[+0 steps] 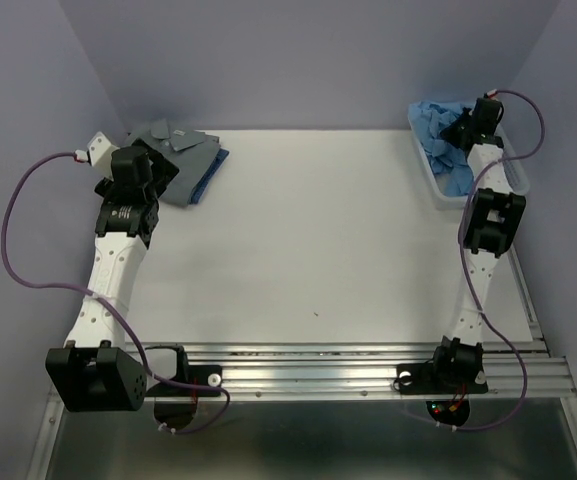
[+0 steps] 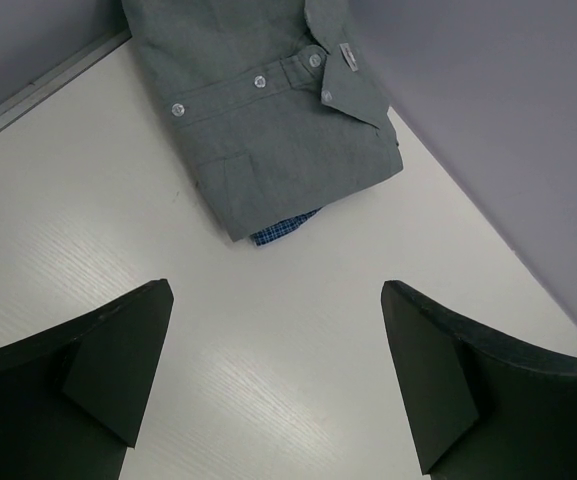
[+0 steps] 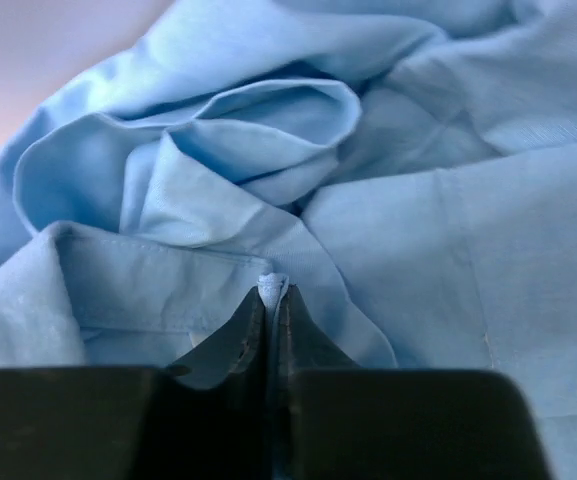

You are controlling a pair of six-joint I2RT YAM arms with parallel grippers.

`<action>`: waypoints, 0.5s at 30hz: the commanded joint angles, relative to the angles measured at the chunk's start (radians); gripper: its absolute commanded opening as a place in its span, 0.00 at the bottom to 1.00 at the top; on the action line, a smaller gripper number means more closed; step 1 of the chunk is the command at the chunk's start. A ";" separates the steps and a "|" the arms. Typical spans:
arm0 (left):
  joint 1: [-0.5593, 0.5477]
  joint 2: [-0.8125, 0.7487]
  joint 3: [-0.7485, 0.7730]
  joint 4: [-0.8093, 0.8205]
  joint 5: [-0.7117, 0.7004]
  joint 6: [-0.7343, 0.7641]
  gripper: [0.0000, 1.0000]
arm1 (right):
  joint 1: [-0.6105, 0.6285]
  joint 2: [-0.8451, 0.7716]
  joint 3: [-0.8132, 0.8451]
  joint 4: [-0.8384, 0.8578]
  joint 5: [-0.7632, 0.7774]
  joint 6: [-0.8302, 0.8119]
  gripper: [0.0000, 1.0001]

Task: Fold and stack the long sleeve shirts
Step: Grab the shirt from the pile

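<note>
A folded grey-green shirt with white buttons lies at the table's far left, on top of a darker blue shirt; the left wrist view shows the grey-green one with a blue checked edge under it. My left gripper is open and empty above the bare table, just short of the stack. A crumpled light sky-blue shirt lies in the white basket at the far right. My right gripper is shut on a pinch of that sky-blue cloth.
Purple-grey walls close in the back and both sides. The table is white between the arms. A metal rail runs along the near edge by the arm bases.
</note>
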 commanded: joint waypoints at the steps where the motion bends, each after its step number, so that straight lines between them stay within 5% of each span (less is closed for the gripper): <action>1: 0.003 -0.010 0.066 0.008 -0.020 0.020 0.99 | -0.016 -0.140 -0.025 0.115 -0.096 0.028 0.01; 9: 0.003 -0.066 0.028 0.083 0.002 0.042 0.99 | -0.016 -0.597 -0.271 0.238 -0.171 0.028 0.01; 15: 0.003 -0.083 0.001 0.168 0.120 0.056 0.99 | 0.086 -0.850 -0.277 0.331 -0.507 0.052 0.01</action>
